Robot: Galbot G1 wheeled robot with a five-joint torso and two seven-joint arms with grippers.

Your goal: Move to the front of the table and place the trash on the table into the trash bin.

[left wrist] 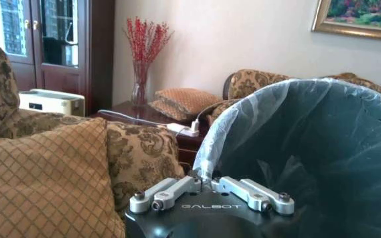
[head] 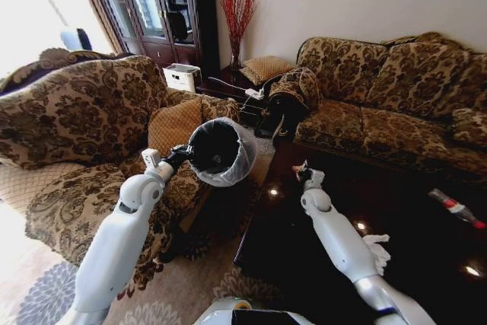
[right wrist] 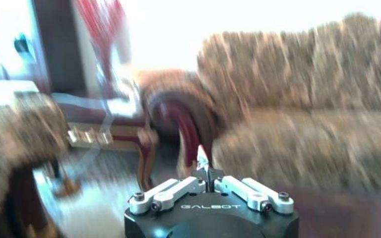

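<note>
Fingers of the left gripper (left wrist: 207, 179) are pinched together on the rim of the bin (head: 221, 150), bag and all, so the bin hangs off the arm above the gap between the armchair (head: 76, 127) and the surface (head: 396, 211), tipped with its mouth toward the robot. Held that way, I judge, it serves as a ready target that trash can be dropped into without reaching to the floor. The right gripper (right wrist: 206, 174) has its fingers drawn nearly together around a small pale, red-edged scrap (right wrist: 202, 159); what the scrap is cannot be told. That gripper hovers over the surface's far left corner, close to the bin. A bottle (head: 455, 208) with a red label lies near the surface's right edge, and a white paper wad (head: 377, 250) sits just beside the right forearm, toward the near edge. Both are well apart from the bin. Each gripper body reads "GALBOT"; the bottle's label is too small to read.
</note>
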